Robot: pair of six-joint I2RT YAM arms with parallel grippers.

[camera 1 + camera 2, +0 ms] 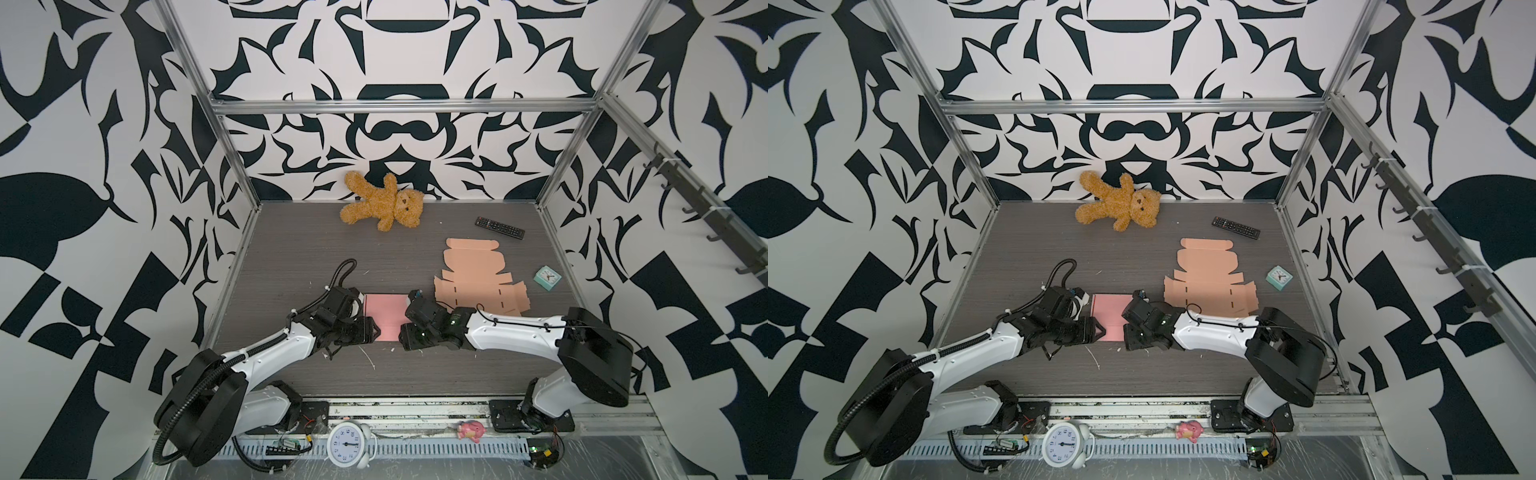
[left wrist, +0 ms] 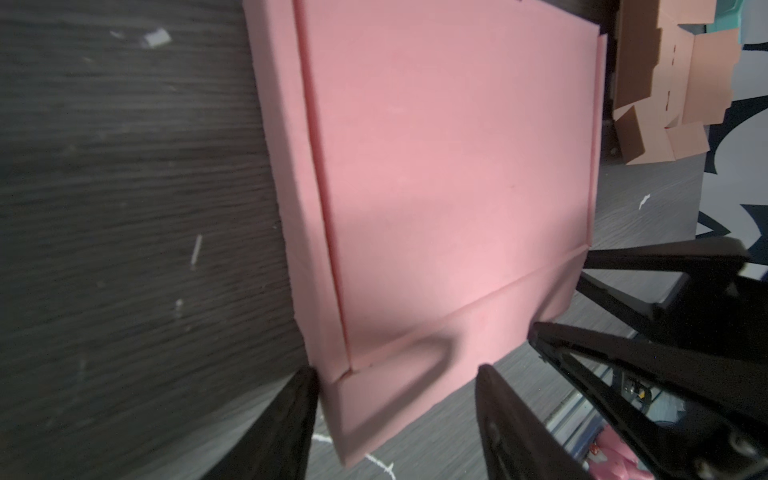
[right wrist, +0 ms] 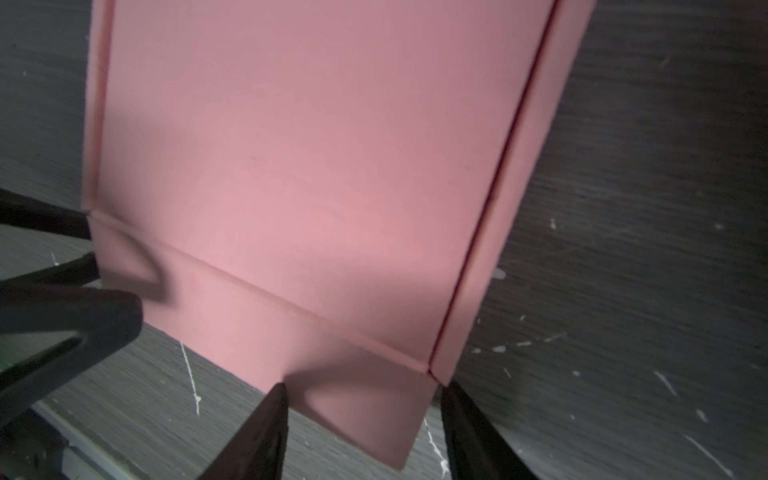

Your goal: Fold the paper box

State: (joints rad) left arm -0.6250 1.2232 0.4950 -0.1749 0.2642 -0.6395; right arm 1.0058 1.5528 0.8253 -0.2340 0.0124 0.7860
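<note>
Now left pincer [image 2: 397, 370] and right pincer [image 3: 363, 386] stand apart, each straddling one flap of the pink box [image 1: 384, 316].

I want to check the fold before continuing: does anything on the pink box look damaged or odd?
No. On the pink box, the flap beside the left gripper has no buckle or dent; the cardboard lies flat there. Its other panels look smooth.

Robotics lab cell: aluminium frame [image 1: 399, 106] across upper centre, patterned walls [image 1: 75, 166] all round, left arm [image 1: 266, 353] and right arm [image 1: 515, 332] bolted to bottom rail [image 1: 415, 409].
</note>
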